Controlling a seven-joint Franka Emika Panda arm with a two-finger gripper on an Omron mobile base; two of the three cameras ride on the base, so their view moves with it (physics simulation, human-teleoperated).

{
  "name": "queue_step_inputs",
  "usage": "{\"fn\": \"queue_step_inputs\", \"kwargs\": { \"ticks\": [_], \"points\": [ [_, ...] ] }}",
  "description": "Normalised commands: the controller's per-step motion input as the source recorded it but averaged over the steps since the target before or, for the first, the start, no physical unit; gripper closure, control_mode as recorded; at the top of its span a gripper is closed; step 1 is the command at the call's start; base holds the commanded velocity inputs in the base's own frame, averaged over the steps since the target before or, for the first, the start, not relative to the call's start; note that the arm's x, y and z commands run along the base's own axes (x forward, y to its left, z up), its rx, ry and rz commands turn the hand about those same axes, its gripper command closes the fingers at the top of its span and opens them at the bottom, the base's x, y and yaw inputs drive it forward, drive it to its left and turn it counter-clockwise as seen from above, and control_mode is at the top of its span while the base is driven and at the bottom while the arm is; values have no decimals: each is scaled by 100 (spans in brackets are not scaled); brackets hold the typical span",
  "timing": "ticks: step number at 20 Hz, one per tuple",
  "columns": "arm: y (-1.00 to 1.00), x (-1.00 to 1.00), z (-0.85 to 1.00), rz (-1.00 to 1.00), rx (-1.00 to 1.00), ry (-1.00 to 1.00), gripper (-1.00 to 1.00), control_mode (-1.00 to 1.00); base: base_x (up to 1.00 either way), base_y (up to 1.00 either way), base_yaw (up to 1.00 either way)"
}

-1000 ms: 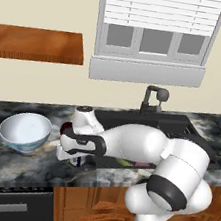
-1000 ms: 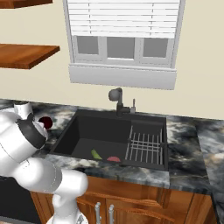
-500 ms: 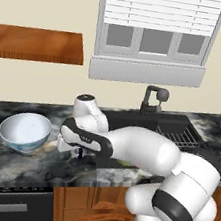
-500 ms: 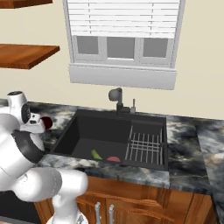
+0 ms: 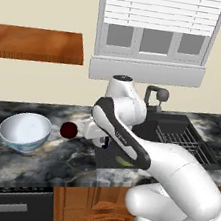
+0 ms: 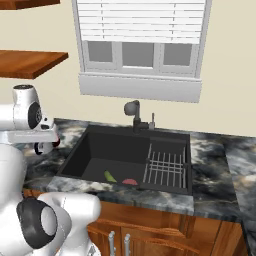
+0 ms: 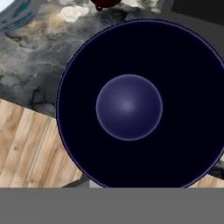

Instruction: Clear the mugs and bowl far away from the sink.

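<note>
arm: white Franka, reaches over the counter point(image 5: 38, 164) just left of the sink point(image 6: 114, 154)
gripper point(image 5: 97, 136): low over the counter at the sink's left edge. The jaws are gripping the white mug.
white mug point(image 7: 129, 107): right under the hand camera, seen mouth-on. It shows a dark navy inside, a thin navy rim and a paler round bottom. It sits by the sink's left front corner, over the counter's front edge, with wood floor point(image 7: 30, 148) showing beside it. It is held in the gripper.
dark red mug point(image 5: 69, 130): on the counter left of the sink, just beyond the gripper, close to it. I cannot tell if they touch.
bowl point(image 5: 24, 132): large, white inside, blue-grey pattern outside, upright on the counter. It is further left of the sink than the red mug and apart from it.
sink: dark basin with a wire rack point(image 6: 167, 167) in its right half. A small green item point(image 6: 110, 176) and a red item point(image 6: 130, 182) lie on the floor of its left half.
faucet point(image 6: 134, 112): dark, curved, at the sink's back edge, centre
window point(image 6: 142, 40): on the wall behind the sink, blinds partly down
shelves point(image 5: 37, 45): wood, on the wall up and left of the sink
</note>
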Motion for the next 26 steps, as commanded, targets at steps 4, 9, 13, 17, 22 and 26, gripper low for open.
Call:
{"fn": "queue_step_inputs", "kwargs": {
  "ticks": [4, 9, 13, 17, 22, 26],
  "points": [
    [-100, -31, 75, 0, 17, 22, 100, -100, 0, 0, 0],
    [-93, -21, 49, 0, 4, 14, 100, -100, 0, 0, 0],
    [-34, -1, 51, 0, -9, 0, 100, -100, 0, 0, 0],
    [-3, 0, 0, 0, -10, 0, 100, -100, 0, 0, 0],
    [0, 2, 0, -3, -6, -2, 100, -100, 0, 0, 0],
    [0, -8, 0, 3, 1, -1, 100, 100, -12, 7, 6]
  ]
}}
